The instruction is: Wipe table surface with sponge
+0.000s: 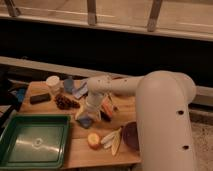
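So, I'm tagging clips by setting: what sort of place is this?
Probably an indoor test area: wooden table, green tray, railing posts behind. The claw is at the blue sponge.

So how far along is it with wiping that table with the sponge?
Early on, it seems. Done: the end effector is down at the blue sponge, near the middle of the table surface. In hand: getting hold of the sponge; I cannot tell whether it is gripped yet. Left: the wiping itself, probably, around the green tray, black bar and fruit pieces that crowd the wood.
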Tool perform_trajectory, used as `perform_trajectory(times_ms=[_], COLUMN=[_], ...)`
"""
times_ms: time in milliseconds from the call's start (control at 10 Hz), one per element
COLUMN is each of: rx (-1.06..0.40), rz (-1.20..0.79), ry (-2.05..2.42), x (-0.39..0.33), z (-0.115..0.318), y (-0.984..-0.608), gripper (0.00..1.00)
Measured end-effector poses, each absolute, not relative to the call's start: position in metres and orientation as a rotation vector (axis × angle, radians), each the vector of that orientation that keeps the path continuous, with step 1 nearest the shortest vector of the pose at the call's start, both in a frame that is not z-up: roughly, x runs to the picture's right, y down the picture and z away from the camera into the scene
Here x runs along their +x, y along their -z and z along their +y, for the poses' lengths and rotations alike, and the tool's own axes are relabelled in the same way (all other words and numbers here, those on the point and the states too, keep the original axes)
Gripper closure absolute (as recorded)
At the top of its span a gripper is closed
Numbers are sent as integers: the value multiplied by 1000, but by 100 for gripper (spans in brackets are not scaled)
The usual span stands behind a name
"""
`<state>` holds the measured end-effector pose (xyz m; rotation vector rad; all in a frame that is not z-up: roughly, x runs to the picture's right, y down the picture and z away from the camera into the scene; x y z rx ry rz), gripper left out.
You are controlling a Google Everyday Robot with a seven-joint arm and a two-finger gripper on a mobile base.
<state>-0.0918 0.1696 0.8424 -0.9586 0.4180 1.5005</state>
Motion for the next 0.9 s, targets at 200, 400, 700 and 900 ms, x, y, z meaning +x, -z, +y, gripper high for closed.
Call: perform_trajectory(times_ms=[200,400,700,900], rx=[-938,-926,-922,-909], rz=[419,420,429,444], ry=[-1502,-1508,-1524,-1538], x=[-97,-99,-96,-87], z=[167,166,171,178], y=[-844,-844,-844,-834], gripper=[45,63,93,100])
